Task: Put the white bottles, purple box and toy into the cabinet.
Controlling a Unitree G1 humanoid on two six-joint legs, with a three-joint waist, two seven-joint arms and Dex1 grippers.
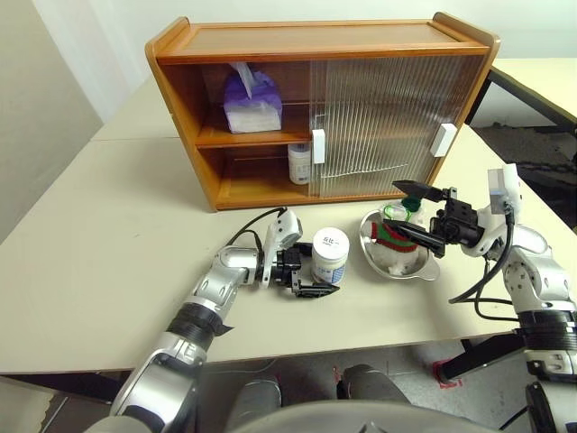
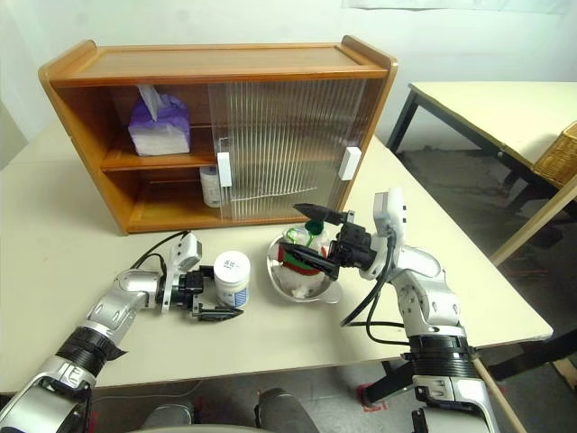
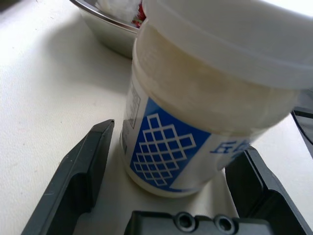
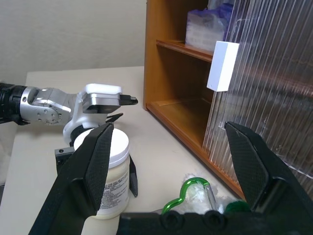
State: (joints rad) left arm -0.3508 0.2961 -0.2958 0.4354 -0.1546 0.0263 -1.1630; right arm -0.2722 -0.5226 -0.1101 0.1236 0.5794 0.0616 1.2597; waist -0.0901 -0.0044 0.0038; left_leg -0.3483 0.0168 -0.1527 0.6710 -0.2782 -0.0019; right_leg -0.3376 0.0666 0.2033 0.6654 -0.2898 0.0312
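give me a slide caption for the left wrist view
Open left gripper straddling a white bottle on the table, jaws not yet closed.

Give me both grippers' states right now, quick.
Left gripper: open, fingers on either side of the white bottle on the table, not closed on it.
Right gripper: open, holding nothing, above the toy in the metal dish.
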